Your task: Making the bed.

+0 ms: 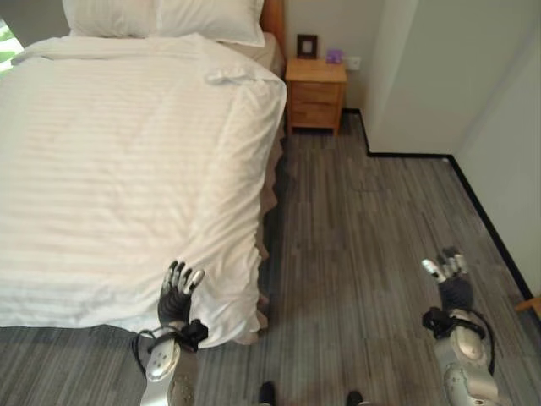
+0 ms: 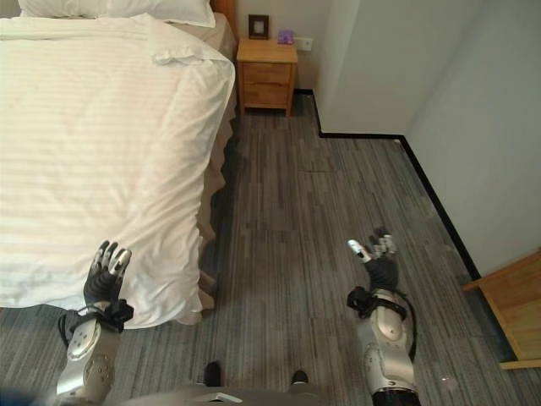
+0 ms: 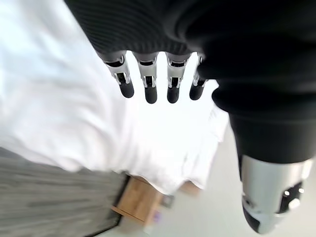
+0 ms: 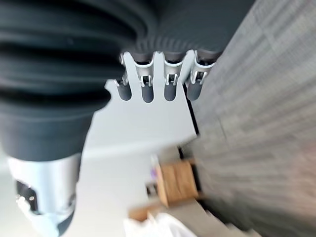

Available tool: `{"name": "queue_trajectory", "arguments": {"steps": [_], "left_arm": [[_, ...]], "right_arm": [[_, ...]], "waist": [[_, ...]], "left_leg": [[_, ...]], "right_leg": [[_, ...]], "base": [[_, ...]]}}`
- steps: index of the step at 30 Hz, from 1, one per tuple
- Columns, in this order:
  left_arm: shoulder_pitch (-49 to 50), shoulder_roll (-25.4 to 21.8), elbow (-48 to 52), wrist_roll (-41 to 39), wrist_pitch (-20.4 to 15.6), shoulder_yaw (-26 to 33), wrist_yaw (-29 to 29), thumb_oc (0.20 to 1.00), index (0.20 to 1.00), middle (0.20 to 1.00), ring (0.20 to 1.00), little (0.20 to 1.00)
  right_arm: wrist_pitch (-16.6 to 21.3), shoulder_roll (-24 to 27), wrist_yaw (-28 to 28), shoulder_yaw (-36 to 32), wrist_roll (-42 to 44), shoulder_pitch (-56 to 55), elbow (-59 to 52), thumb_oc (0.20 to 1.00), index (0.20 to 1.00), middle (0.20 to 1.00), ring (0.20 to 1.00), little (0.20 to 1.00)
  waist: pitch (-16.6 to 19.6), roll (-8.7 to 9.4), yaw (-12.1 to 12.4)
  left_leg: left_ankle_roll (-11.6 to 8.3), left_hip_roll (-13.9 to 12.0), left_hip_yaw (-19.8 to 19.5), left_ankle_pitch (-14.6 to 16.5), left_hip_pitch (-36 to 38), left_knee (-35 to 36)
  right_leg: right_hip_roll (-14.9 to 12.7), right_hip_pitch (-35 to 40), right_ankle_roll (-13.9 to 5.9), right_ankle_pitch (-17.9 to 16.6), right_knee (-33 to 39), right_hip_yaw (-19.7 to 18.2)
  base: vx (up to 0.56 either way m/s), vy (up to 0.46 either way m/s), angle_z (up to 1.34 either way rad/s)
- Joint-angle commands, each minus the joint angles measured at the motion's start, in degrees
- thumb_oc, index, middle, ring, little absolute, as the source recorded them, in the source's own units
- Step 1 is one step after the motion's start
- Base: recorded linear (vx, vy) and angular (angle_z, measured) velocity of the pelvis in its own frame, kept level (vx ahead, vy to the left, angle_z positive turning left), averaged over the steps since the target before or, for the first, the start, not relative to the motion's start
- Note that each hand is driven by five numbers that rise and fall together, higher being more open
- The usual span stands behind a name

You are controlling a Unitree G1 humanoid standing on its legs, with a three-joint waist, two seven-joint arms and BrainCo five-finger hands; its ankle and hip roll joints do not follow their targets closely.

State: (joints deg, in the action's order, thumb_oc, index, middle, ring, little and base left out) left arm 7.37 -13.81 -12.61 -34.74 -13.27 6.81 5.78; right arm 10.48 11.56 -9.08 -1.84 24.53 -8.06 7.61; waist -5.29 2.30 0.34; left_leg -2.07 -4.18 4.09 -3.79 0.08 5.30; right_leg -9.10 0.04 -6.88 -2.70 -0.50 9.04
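Clearly the white duvet (image 1: 127,169) already lies spread over the bed (image 1: 272,25), its near corner draping toward the floor (image 1: 363,228) just beyond the left hand (image 1: 179,288), which hovers with fingers straight and holding nothing. To do this well, I judge the left hand should take the hanging edge near that corner and pull gently outward so the stripes lie flat. The right hand (image 1: 448,271), fingers relaxed, is over the floor, well apart from the bed.

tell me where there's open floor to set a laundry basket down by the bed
The grey floor between the bed and the white wall is bare, up to the nightstand. It is tighter near the nightstand, where the wall juts out.
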Motion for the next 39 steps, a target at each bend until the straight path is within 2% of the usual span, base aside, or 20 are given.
{"name": "queue_trajectory", "arguments": {"steps": [1,3,4,6,9,11,13,14,17,21,24,28,30,31,33,34,35,37,38,39], "left_arm": [[-3.04,-1.35,-0.84,0.44,-3.9,1.88,-0.29,1.0,1.0,1.0,1.0,1.0],[-2.54,-0.92,-1.55,0.08,-3.65,2.33,-0.55,1.0,1.0,1.0,1.0,1.0],[-2.54,-0.92,-1.55,0.08,-3.65,2.33,-0.55,1.0,1.0,1.0,1.0,1.0],[-1.84,0.15,-1.79,-0.95,-3.5,2.81,-1.5,1.0,1.0,1.0,1.0,1.0],[-0.75,1.15,-1.34,-0.72,-3.18,2.04,-2.05,1.0,1.0,1.0,1.0,1.0],[-0.6,0.96,-0.77,0.16,-3.07,1.94,-1.84,1.0,1.0,1.0,1.0,1.0],[-0.73,0.33,-0.02,1.75,-3.04,1.93,-1.57,1.0,1.0,1.0,1.0,1.0],[-1.46,-0.3,1.13,3.2,-3.25,1.29,-1.58,1.0,1.0,1.0,1.0,1.0],[-3.43,-0.59,1.99,3.4,-2.96,-1.78,-2.34,1.0,1.0,1.0,1.0,1.0],[-4.07,0.49,3.05,2.13,-2.33,-4.31,-3.19,1.0,1.0,1.0,1.0,1.0],[-3.8,0.75,2.77,1.8,-2.17,-4.49,-3.36,1.0,1.0,1.0,1.0,1.0],[-0.89,0.73,1.65,1.58,-1.7,-2.85,-3.0,1.0,1.0,1.0,1.0,1.0],[-0.33,0.03,1.51,2.28,-1.68,-1.93,-2.21,1.0,1.0,1.0,1.0,1.0],[-0.26,-0.72,1.5,2.87,-1.8,-1.31,-1.49,1.0,1.0,1.0,1.0,1.0],[-0.2,-1.28,0.99,3.55,-2.02,-0.81,-0.62,1.0,1.0,1.0,1.0,1.0],[-0.44,-1.46,0.58,3.62,-2.22,-0.69,-0.07,1.0,1.0,1.0,1.0,1.0],[-1.41,-1.85,0.3,4.27,-2.4,-0.15,0.71,1.0,1.0,1.0,1.0,1.0],[-1.76,-2.05,0.61,3.59,-2.43,0.17,-0.41,1.0,1.0,1.0,1.0,1.0],[-3.06,-1.84,-0.28,2.41,-2.41,0.66,-0.65,1.0,1.0,1.0,1.0,1.0],[-5.45,-1.69,-1.49,1.42,-2.79,0.91,-0.1,1.0,1.0,1.0,1.0,1.0]], "right_arm": [[3.19,0.84,0.99,-2.5,-0.42,3.15,-4.67,1.0,1.0,1.0,1.0,1.0],[3.67,1.66,1.38,-2.55,0.41,3.85,-5.01,1.0,1.0,1.0,1.0,1.0],[3.68,1.66,1.38,-2.55,0.41,3.85,-5.0,1.0,1.0,1.0,1.0,1.0],[4.1,3.27,1.84,-3.19,0.61,4.19,-5.85,1.0,1.0,1.0,1.0,1.0],[3.79,3.8,1.16,-5.16,1.38,2.73,-6.06,1.0,1.0,1.0,1.0,1.0],[4.06,2.84,0.97,-5.91,1.5,1.57,-6.9,1.0,1.0,1.0,1.0,1.0],[4.25,2.37,0.67,-6.24,0.96,1.28,-6.47,1.0,1.0,1.0,1.0,1.0],[4.63,2.48,0.13,-6.31,-0.49,1.01,-6.31,1.0,1.0,1.0,1.0,1.0],[4.65,1.72,-1.1,-6.97,-1.12,0.34,-5.15,1.0,1.0,1.0,1.0,1.0],[4.84,-0.44,-1.58,-7.91,-0.11,-1.46,-4.08,1.0,1.0,1.0,1.0,1.0],[4.23,0.24,-1.26,-6.67,-1.15,-1.14,-2.87,1.0,1.0,1.0,1.0,1.0],[3.76,1.31,-0.35,-5.27,-0.47,2.61,-2.12,1.0,1.0,1.0,1.0,1.0],[4.2,1.3,-0.68,-4.57,-0.31,4.16,-2.34,1.0,1.0,1.0,1.0,1.0],[4.63,1.06,-0.92,-3.79,-0.34,5.47,-2.74,1.0,1.0,1.0,1.0,1.0],[4.57,0.65,-0.59,-2.15,-0.23,6.43,-3.17,1.0,1.0,1.0,1.0,1.0],[4.26,0.32,-0.41,-1.6,-0.29,6.5,-3.45,1.0,1.0,1.0,1.0,1.0],[3.55,0.31,0.32,-0.74,-0.86,6.32,-3.54,1.0,1.0,1.0,1.0,1.0],[3.28,0.66,1.39,-1.03,-0.79,5.09,-4.01,1.0,1.0,1.0,1.0,1.0],[3.43,0.34,1.54,-1.5,0.43,3.67,-4.43,1.0,1.0,1.0,1.0,1.0],[3.49,-0.14,1.93,-1.49,1.73,2.18,-5.28,1.0,1.0,1.0,1.0,1.0]], "waist": [[-0.25,0.6,1.88],[-0.26,0.84,1.97],[-0.28,0.83,1.93],[-0.85,1.02,2.44],[-1.48,1.28,2.26],[-0.85,1.1,2.09],[-0.39,0.49,1.99],[0.19,-0.59,1.31],[1.03,-1.61,-0.42],[1.74,-1.16,-1.87],[1.34,-0.69,-1.43],[0.81,-0.05,0.88],[0.15,-0.69,1.81],[-0.73,-1.49,2.39],[-2.28,-2.44,2.36],[-2.96,-2.87,1.81],[-3.22,-3.4,0.33],[-2.98,-3.34,-1.94],[-2.57,-2.76,-4.18],[-2.08,-2.87,-6.14]], "left_leg": [[-1.5,-1.07,0.78,3.86,5.55,-0.78],[-2.88,-2.66,0.51,2.76,4.65,-2.33],[-2.88,-2.67,0.47,2.78,4.65,-2.36],[-3.72,-3.44,-0.65,0.3,1.9,-9.13],[-2.73,1.45,-3.63,0.74,-2.18,-12.81],[-1.24,4.84,-4.07,2.68,-3.28,-10.95],[-0.24,6.61,-4.02,3.1,-2.87,-9.06],[0.83,7.37,-3.24,2.9,-1.66,-6.03],[1.64,6.94,-2.47,2.27,0.26,-1.93],[1.88,6.68,-1.2,2.54,1.88,-0.95],[2.12,6.77,-0.89,3.09,2.03,-1.64],[2.72,7.2,-0.39,4.33,1.92,-2.59],[3.47,7.51,-0.52,5.06,1.92,-2.89],[4.32,7.35,-0.28,5.7,2.22,-2.97],[5.34,7.58,0.41,6.65,3.71,-2.67],[5.53,7.38,-0.13,6.92,5.17,-1.99],[5.07,6.81,-1.09,7.79,9.03,-0.47],[4.01,6.35,-2.88,9.86,13.06,-0.3],[2.61,5.81,-4.6,10.92,16.23,-0.3],[1.34,4.16,-6.43,11.31,18.73,-0.3]], "right_leg": [[0.75,-1.35,-2.03,-0.26,0.28,0.71],[2.28,0.93,-1.14,0.35,3.12,0.93],[2.29,0.98,-1.13,0.33,3.16,0.97],[3.06,2.71,0.25,0.38,4.51,2.41],[2.77,3.71,1.12,0.23,5.39,2.25],[3.04,3.53,1.06,0.42,5.5,1.59],[4.13,2.89,1.02,0.44,5.5,0.64],[5.52,1.91,1.05,0.36,5.5,-0.53],[6.7,1.38,1.09,0.7,5.5,-1.57],[6.85,2.19,1.22,1.25,5.5,-1.81],[6.76,2.52,1.2,1.33,5.5,-2.29],[6.07,2.79,0.42,1.47,5.0,-2.54],[5.14,0.76,-0.28,2.28,-0.36,-2.03],[4.44,-2.84,-1.33,1.66,-7.89,-0.92],[2.36,-9.49,-4.53,-3.77,-20.64,-0.7],[2.19,-12.56,-4.91,-5.49,-23.61,-0.63],[1.32,-16.79,-3.92,-4.87,-20.19,1.65],[2.19,-18.82,-3.35,-5.54,-11.15,2.69],[4.02,-20.77,-3.64,-7.05,-1.18,1.56],[5.81,-21.7,-4.14,-8.38,5.34,-0.09]], "base": [[0.0,-0.422,0.04],[-0.01,-0.304,0.05],[-0.03,-0.315,0.14],[-0.04,-0.303,0.26],[0.01,-0.232,0.21],[0.07,-0.108,0.31],[0.07,-0.04,-0.14],[0.06,0.016,-0.29],[0.06,0.055,-0.51],[0.1,0.043,-0.16],[0.06,0.03,-0.19],[0.12,0.07,-0.08],[0.06,0.12,-0.06],[0.03,0.163,0.02],[0.1,0.171,-0.21],[0.44,0.152,-0.27],[0.61,0.079,0.08],[0.76,-0.039,0.32],[1.0,-0.192,0.23],[1.04,-0.235,0.39]]}}
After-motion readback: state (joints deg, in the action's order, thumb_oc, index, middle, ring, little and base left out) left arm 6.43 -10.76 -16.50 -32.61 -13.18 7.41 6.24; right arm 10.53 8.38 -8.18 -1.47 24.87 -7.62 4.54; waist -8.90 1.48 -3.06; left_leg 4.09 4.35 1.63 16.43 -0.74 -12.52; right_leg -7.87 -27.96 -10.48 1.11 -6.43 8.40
